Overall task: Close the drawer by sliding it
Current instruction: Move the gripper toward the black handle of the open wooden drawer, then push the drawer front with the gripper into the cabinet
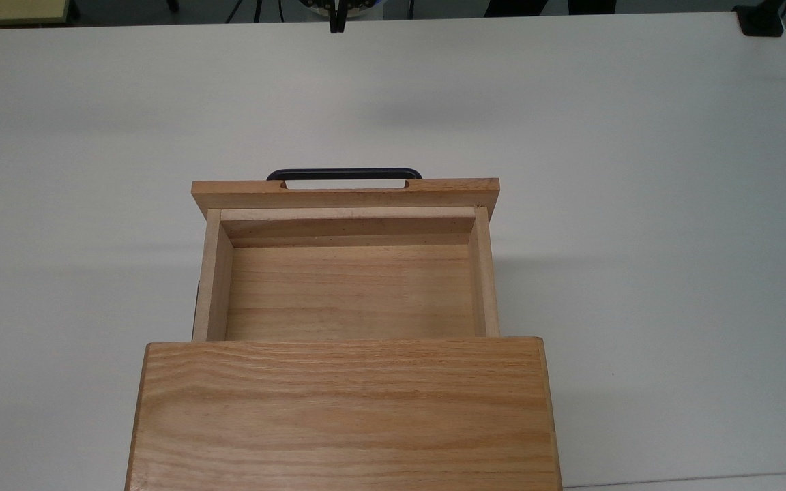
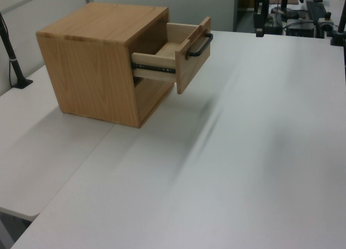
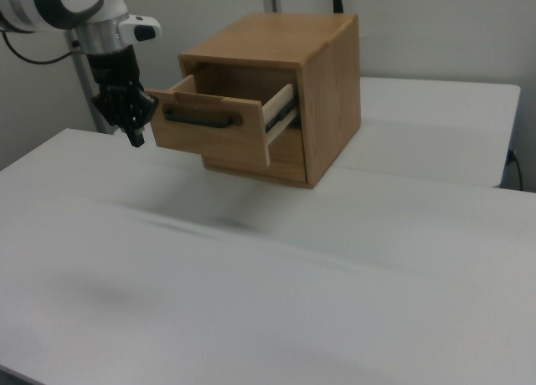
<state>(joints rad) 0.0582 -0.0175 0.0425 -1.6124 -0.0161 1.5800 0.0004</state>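
The drawer point(image 1: 348, 290) stands pulled far out of the oak cabinet point(image 1: 342, 409), empty inside, its front panel point(image 1: 345, 194) bearing the black handle point(image 1: 344, 173). In the left view the drawer point(image 2: 190, 58) juts toward the left view's right from the cabinet point(image 2: 92, 70). In the right view my gripper point(image 3: 136, 139) hangs fingers-down and shut, empty, just off the right view's left end of the front panel point(image 3: 209, 136), apart from the handle point(image 3: 197, 117). At the top view's upper edge, the gripper point(image 1: 334, 26) sits well beyond the handle.
The white table point(image 1: 638, 170) spreads wide around the cabinet. A black clamp base point(image 1: 761, 20) sits at the top view's upper right corner. A black post point(image 2: 13, 65) stands at the left view's left edge, with lab equipment point(image 2: 308, 16) behind the table.
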